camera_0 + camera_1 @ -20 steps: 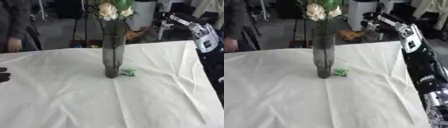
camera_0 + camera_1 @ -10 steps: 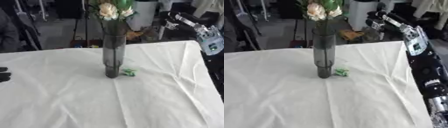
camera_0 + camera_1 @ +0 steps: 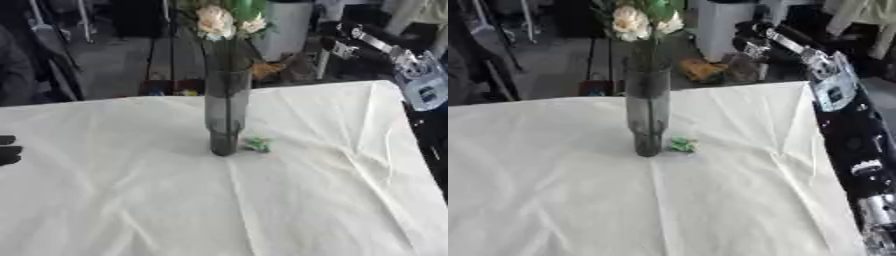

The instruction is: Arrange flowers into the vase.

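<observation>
A tall dark translucent glass vase (image 3: 226, 112) is stood upright near the middle of the desk (image 3: 175, 200), which is covered by a creased white cloth. Cream and pale pink flowers (image 3: 224, 20) with green leaves are held in the vase, their heads above its rim. A small green scrap (image 3: 258, 144) is seen on the cloth just beside the vase's base, to its right.

The right robot hand (image 3: 750, 31) is raised beyond the desk's far edge, well apart from the vase and to its upper right; whether its fingers are spread or curled cannot be told. Its black and silver forearm is shown far more fully in the right eye view.

The left robot hand (image 3: 7, 150) is caught only in the left eye view, at the picture's left edge, far left of the vase; dark fingers are seen lying relaxed, holding nothing.
</observation>
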Tool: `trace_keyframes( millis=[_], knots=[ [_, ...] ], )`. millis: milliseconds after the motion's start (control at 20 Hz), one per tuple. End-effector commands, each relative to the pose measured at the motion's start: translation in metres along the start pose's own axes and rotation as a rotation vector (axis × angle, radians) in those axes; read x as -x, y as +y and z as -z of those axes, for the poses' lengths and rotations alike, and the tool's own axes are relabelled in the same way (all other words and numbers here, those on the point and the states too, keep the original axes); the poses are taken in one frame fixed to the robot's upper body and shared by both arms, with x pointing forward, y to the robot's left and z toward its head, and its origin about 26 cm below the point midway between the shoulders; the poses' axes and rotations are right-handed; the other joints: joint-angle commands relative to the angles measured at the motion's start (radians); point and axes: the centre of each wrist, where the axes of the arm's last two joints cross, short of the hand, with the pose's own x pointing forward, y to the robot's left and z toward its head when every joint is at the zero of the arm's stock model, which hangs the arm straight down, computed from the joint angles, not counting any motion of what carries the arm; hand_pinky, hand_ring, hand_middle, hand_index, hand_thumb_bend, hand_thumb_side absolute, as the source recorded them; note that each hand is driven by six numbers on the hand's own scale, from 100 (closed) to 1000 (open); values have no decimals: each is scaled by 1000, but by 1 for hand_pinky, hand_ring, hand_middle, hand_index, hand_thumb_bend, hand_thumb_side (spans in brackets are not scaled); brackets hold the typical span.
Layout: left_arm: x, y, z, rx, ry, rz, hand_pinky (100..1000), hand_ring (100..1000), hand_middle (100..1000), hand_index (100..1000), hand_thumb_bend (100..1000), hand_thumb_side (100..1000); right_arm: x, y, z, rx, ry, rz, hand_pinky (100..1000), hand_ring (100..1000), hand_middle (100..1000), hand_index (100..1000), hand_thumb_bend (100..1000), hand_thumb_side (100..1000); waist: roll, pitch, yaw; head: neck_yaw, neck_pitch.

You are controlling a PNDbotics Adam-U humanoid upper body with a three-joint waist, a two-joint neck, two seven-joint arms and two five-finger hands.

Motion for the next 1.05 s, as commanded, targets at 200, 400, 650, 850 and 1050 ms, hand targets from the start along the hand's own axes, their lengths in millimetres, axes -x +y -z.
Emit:
trace_keyframes(
  millis=[200,400,650,850,1050],
  knots=[
    [-8,9,4,1,-24,36,757,738,726,781,726,958,-3,-23,-6,39,1,-38,963,913,865,978,404,975,3,-7,-2,-1,-2],
    [-8,10,4,-2,-25,36,756,739,726,780,726,958,-2,-23,-8,40,4,-35,962,912,865,978,404,975,4,-7,-4,-1,-3],
    [-7,9,3,-1,-22,37,756,739,726,780,726,958,-1,-22,-10,37,7,-33,962,911,864,977,403,975,4,-7,-6,-1,-2],
    [-7,10,3,-3,-21,37,756,740,726,780,724,958,0,-22,-12,39,7,-32,963,911,862,977,403,975,4,-7,-6,-1,-1],
    [-6,10,3,-4,-19,37,755,740,725,780,725,957,0,-21,-13,38,7,-29,962,911,862,977,402,971,4,-7,-6,1,-3]
  ],
)
